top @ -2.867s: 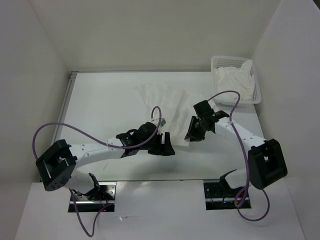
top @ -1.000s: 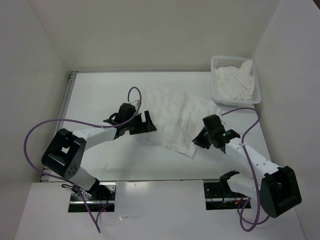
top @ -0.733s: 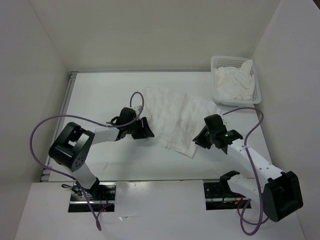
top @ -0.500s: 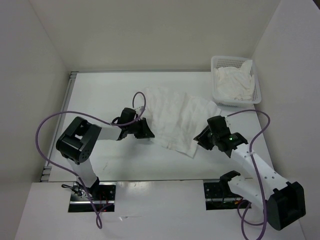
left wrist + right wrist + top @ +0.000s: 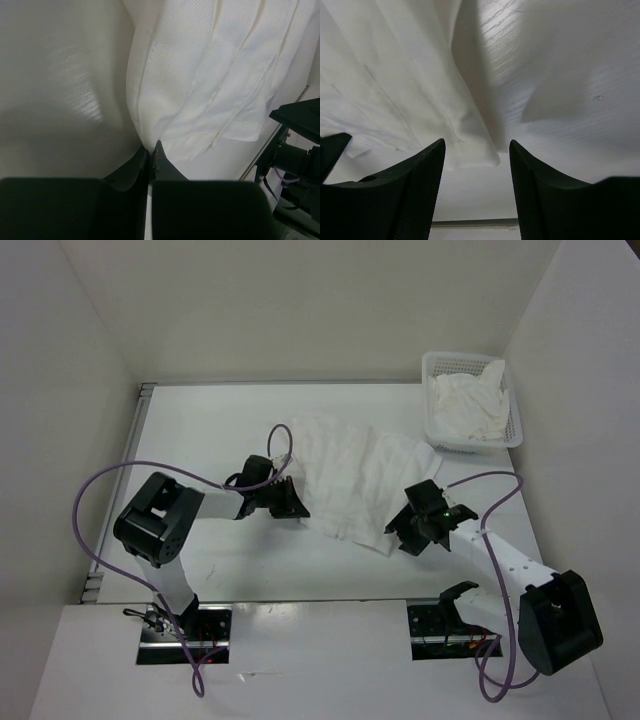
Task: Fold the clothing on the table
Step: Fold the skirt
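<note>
The clothing (image 5: 350, 472), a thin white ribbed garment, lies spread in the middle of the table (image 5: 200, 430). My left gripper (image 5: 298, 507) sits low at the garment's near left edge. In the left wrist view, the left gripper (image 5: 151, 147) is shut with a pinch of the clothing (image 5: 200, 75) between its tips. My right gripper (image 5: 400, 531) is at the garment's near right corner. In the right wrist view, the right gripper (image 5: 477, 145) stands open, and that corner of the clothing (image 5: 395, 75) lies flat between its fingers, untouched.
A white mesh basket (image 5: 514, 430) with a white cloth heap (image 5: 465, 405) stands at the back right corner. White walls close in the table on the left, back and right. The right arm (image 5: 300, 135) shows at the right edge of the left wrist view.
My left gripper moved in to the garment's left edge and shut on it. My right gripper opened, released the near right corner and drew slightly back toward the near side.
</note>
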Motion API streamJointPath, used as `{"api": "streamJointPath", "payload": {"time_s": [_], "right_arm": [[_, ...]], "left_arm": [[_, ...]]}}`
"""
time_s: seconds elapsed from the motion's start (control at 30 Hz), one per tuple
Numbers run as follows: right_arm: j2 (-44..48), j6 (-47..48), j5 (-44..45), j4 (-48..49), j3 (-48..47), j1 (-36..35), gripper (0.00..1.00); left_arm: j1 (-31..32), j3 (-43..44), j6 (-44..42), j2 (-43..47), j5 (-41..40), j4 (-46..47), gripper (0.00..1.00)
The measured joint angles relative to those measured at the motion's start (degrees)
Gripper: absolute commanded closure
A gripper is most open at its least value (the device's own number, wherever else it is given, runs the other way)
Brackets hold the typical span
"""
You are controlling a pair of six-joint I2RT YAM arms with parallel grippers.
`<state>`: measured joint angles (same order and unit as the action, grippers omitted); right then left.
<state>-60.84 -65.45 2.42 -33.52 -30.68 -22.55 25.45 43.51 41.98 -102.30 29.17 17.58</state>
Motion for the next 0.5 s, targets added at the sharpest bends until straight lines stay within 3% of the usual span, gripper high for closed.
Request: {"api": "streamJointPath", "payload": {"time_s": [0.33,0.43,0.47,0.5], "right_arm": [[-7.0,0.8,-0.6,4.0,0.3,-0.4,0.59],[-9.0,1.0,-0.7,4.5,-0.9,-2.6,0.76],[-9.8,1.0,-0.7,4.8,-1.6,-3.2,0.96],[-10.6,1.2,-0.7,5.2,-2.2,-3.6,1.0]], "left_arm": [[0.0,0.2,-0.1,1.9,-0.7,-3.0,1.0],[0.0,0.5,-0.3,3.3,-1.2,-4.0,1.0],[0.0,0.6,-0.4,3.6,-1.4,-4.2,1.0],[0.0,0.8,-0.5,3.7,-1.5,-4.2,1.0]]}}
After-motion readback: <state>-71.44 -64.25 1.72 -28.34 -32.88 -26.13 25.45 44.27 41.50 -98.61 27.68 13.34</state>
